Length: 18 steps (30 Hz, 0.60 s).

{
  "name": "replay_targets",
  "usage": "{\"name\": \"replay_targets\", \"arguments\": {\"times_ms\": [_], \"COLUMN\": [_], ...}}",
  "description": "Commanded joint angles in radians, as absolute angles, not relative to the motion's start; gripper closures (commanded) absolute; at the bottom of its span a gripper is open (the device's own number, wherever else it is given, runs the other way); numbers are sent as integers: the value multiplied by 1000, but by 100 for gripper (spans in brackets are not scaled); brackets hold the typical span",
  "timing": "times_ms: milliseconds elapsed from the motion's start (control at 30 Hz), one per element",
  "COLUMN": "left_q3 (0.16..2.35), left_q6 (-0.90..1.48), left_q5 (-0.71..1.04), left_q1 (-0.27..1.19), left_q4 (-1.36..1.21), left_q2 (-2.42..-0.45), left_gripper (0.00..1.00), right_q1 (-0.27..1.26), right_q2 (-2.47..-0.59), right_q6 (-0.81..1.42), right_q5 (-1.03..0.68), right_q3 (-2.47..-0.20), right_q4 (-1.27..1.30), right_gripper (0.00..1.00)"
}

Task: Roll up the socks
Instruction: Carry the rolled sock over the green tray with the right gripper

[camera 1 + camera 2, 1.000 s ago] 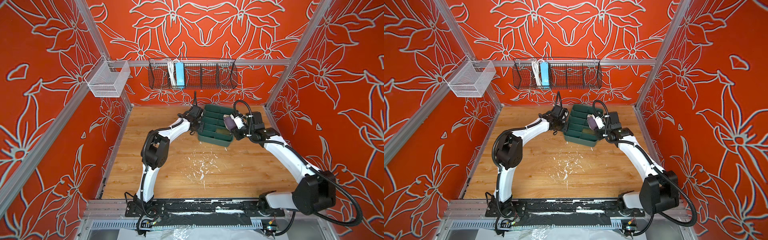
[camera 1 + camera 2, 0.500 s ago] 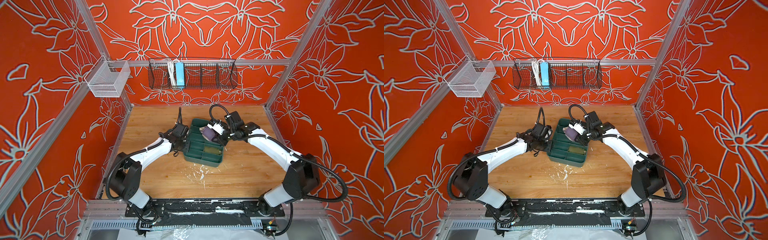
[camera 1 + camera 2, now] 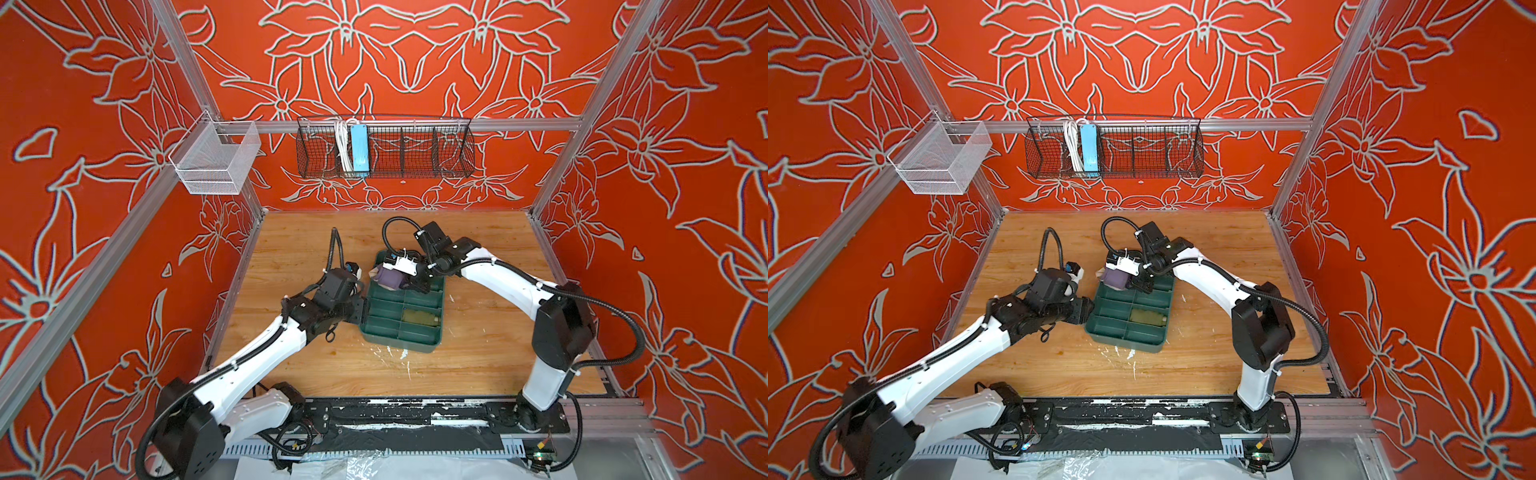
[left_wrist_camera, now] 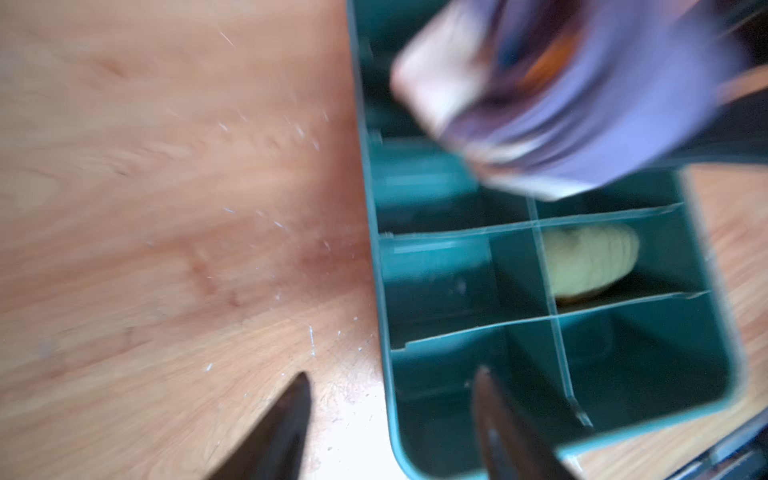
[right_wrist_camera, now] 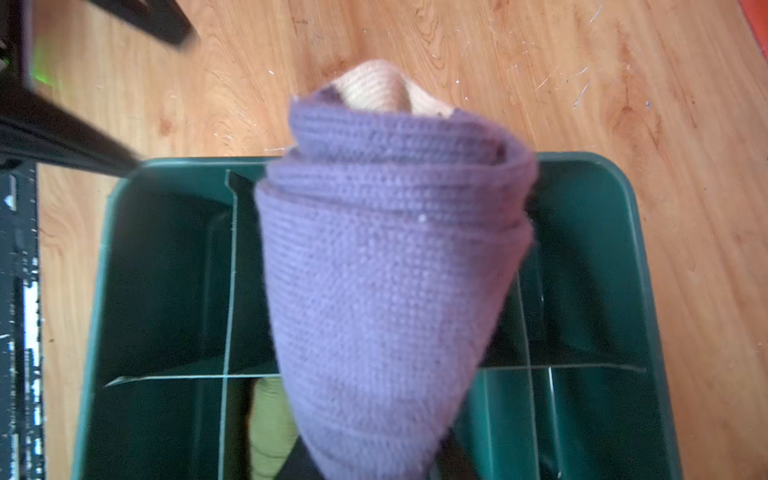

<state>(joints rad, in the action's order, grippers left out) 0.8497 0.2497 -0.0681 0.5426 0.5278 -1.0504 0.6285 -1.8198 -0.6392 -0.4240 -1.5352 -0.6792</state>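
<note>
Since a second ago the dark green plastic divided tray (image 3: 397, 341) has been drawn from the far part of the scuffed wooden surface (image 3: 478, 353) to about its middle. Both arms have come with it. The left hand (image 4: 392, 372), then pressed together at the tray's wall, has sprung apart.

The surface is bare wood, flecked with white scratches by the tray's near end. The tray (image 3: 1121, 343) sits slightly skewed, its long sides running roughly from far edge to near edge, and is split into two columns of compartments.

The right hand (image 3: 409, 281) reaches in from the right edge over the tray's far end and pinches the rolled ribbed purple sock (image 3: 390, 278). Its fingertips are hidden under the roll in the right wrist view. There the purple sock (image 5: 390, 270) hangs over the far compartments, its beige tip jutting past the tray's wall on the left-edge side. Whether the roll touches the tray cannot be told.

The rolled olive green sock (image 3: 419, 318) lies in the compartment second from the near end, in the column toward the right edge.

The left hand's two dark fingers (image 4: 291, 415) stand spread astride the tray's left wall toward its near corner, one over wood and one over a compartment.
</note>
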Motion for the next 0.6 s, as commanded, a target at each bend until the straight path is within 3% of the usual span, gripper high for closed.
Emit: {"name": "replay_targets", "arguments": {"times_ms": [0,567], "left_q3": [920,905], "left_q6": [174,67], "left_q5": [-148,-180], "left_q1": [541,451], "left_q4": [578,540], "left_q2": [-996,-930], "left_gripper": [31,22], "right_q1": [661,735], "right_q2": [-1869,-2051], "right_q6": [-732,-730], "right_q5": [-402,-35], "right_q3": [-1591,-1680], "right_q4": [-751,-886], "right_gripper": [100,100]}}
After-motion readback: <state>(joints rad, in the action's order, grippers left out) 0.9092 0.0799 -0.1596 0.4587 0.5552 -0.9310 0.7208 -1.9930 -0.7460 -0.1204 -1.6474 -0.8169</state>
